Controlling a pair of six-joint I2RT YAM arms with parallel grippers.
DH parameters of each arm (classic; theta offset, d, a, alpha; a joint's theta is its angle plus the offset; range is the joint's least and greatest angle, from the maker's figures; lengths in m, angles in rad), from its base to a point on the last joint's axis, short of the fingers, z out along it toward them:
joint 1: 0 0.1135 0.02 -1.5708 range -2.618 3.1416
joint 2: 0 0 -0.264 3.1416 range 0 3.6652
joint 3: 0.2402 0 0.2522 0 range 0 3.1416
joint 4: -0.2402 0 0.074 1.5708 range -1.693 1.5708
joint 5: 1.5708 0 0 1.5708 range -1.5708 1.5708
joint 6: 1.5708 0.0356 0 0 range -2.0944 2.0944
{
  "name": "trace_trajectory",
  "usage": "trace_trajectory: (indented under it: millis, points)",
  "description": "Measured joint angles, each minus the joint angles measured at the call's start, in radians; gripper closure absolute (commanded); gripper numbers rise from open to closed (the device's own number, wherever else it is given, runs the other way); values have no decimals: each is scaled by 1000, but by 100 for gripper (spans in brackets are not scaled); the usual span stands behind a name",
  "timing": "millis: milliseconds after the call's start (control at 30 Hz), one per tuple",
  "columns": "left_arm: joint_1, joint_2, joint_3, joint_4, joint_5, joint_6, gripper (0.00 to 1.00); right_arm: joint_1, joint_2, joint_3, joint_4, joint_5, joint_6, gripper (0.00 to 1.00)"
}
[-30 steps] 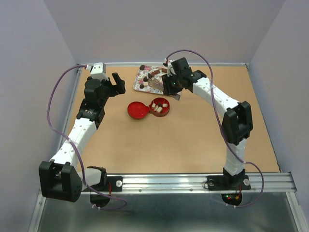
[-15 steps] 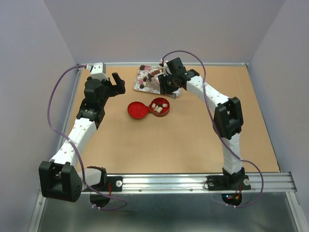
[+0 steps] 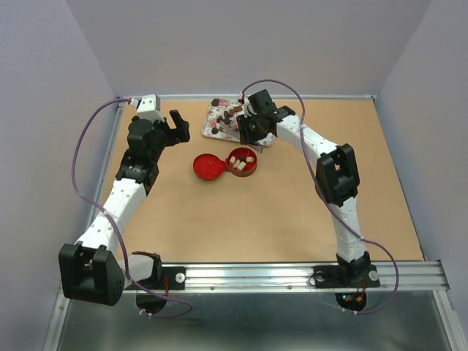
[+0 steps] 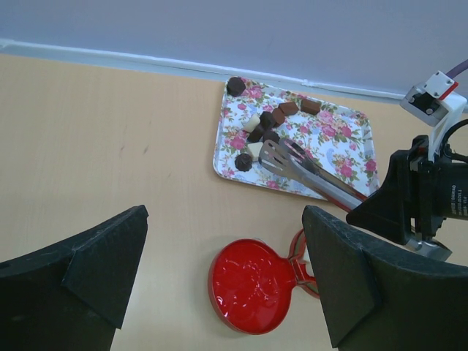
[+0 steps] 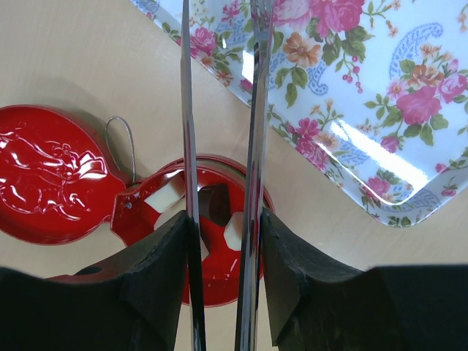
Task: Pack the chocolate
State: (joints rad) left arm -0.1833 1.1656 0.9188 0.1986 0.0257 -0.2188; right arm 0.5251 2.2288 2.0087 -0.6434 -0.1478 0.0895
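Observation:
Several chocolate pieces [image 4: 265, 126], dark brown, reddish-brown and cream-white, lie on the pink-flowered tray [image 4: 344, 142] at the back [image 3: 219, 126]. A few more pieces [image 5: 219, 206] sit in the round red tin [image 3: 242, 164], whose lid [image 4: 252, 285] lies open beside it. My right gripper [image 3: 250, 133] [image 5: 223, 241] is shut on the metal tongs [image 4: 311, 174]. The tong arms [image 5: 257, 131] reach over the tray, with their tips beside the pieces. My left gripper [image 3: 178, 124] [image 4: 223, 216] is open and empty, left of the tray and high above the table.
The tin and lid [image 3: 208, 167] sit mid-table in front of the tray. Walls close in the back [image 3: 241, 44] and both sides. A metal rail [image 3: 292, 274] runs along the near edge by the arm bases.
My right arm has moved slightly left and down, keeping the tongs over the tray. The left arm has not moved.

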Motion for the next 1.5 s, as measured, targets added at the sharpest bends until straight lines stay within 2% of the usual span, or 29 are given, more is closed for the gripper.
trace_trajectory:
  millis: [933,1300,1500]
  points:
    - [0,0,0,0,0,0,1,4,52,75,-2,-30,4,53]
    - [0,0,0,0,0,0,1,14,81,100,-31,29,-3,58]
    - [0,0,0,0,0,0,1,19,81,100,-47,64,-11,66]
